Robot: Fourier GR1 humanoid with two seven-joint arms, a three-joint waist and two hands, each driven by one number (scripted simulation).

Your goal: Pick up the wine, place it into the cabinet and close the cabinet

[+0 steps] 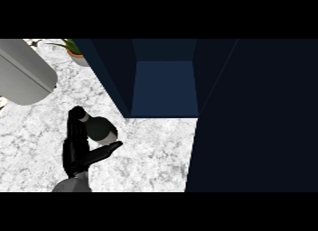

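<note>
So the left hand (75, 155) is coming in from the bottom left on its grey forearm (73, 184), and it's open around the wine bottle (101, 129). The fingers (75, 126) are lying close together along the bottle's left side, and the thumb (107, 150) is sticking out to the right and crossing under its lower end, so the bottle is sitting between them. The bottle is showing a dark green body with a paler top poking out near the fingertips. It's showing up against the marble counter (148, 153), just left of and a bit below the cabinet (165, 88) opening. Honestly can't tell if it's lifted or resting on the counter.

The cabinet is dark blue and standing open, with the inside looking a lighter blue. Its door (262, 117) is taking up the whole right side of the view as one big dark panel.

Up in the top left corner a big grey cylinder (18, 70) is standing upright, and a potted plant (73, 48) is peeking in beside the cabinet's left wall.
</note>
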